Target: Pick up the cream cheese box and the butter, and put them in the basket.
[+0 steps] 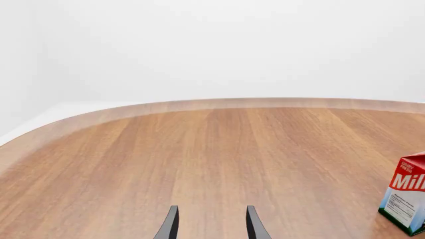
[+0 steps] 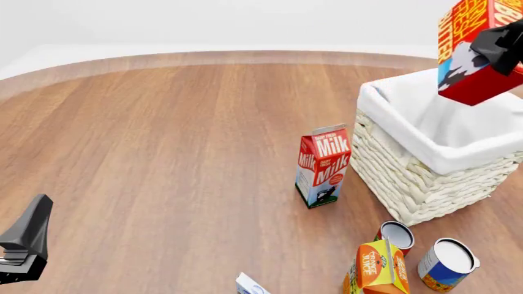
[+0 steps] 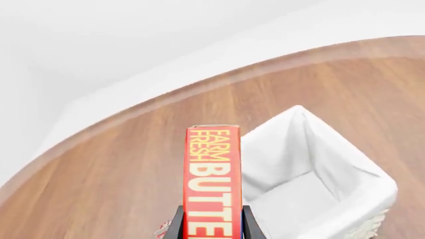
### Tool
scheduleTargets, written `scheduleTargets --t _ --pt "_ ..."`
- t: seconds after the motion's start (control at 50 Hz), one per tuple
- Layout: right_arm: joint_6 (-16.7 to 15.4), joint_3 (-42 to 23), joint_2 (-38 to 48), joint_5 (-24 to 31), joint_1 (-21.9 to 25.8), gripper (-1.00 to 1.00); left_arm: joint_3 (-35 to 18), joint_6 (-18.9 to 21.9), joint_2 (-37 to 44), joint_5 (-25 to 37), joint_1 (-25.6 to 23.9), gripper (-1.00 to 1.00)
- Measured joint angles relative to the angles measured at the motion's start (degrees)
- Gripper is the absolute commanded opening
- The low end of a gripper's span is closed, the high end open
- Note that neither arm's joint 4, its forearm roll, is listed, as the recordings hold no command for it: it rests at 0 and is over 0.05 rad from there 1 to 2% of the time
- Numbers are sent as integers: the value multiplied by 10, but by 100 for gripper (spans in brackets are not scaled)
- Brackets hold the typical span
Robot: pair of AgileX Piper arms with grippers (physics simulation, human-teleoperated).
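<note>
The butter [image 2: 472,49], a red-orange box with yellow lettering and a blue end, hangs tilted above the basket [image 2: 408,177], with my right gripper [image 2: 500,44] shut on it. In the right wrist view the butter [image 3: 212,174] sits between the two fingers, and the basket's white liner [image 3: 282,159] lies below and beyond it. Only a white and blue corner of the cream cheese box [image 2: 251,285] shows at the front edge of the table. My left gripper [image 1: 212,225] is open over bare wood with nothing between its fingers, and it sits low at the front left [image 2: 26,242].
A red and white milk carton [image 2: 324,165] stands just left of the basket and shows in the left wrist view [image 1: 406,199]. An orange-yellow juice carton [image 2: 378,267] and two cans [image 2: 396,236] [image 2: 447,263] stand in front of the basket. The rounded table edge [image 2: 245,56] runs along the back.
</note>
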Motion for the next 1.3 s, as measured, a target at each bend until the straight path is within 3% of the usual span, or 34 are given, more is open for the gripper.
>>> scheduleTargets --t 0.48,1.3 --pt "-8 25 44 -12 -36 -100 0 0 0 0 0 100" --pt "9 59 86 -67 -57 -100 0 0 0 0 0 100"
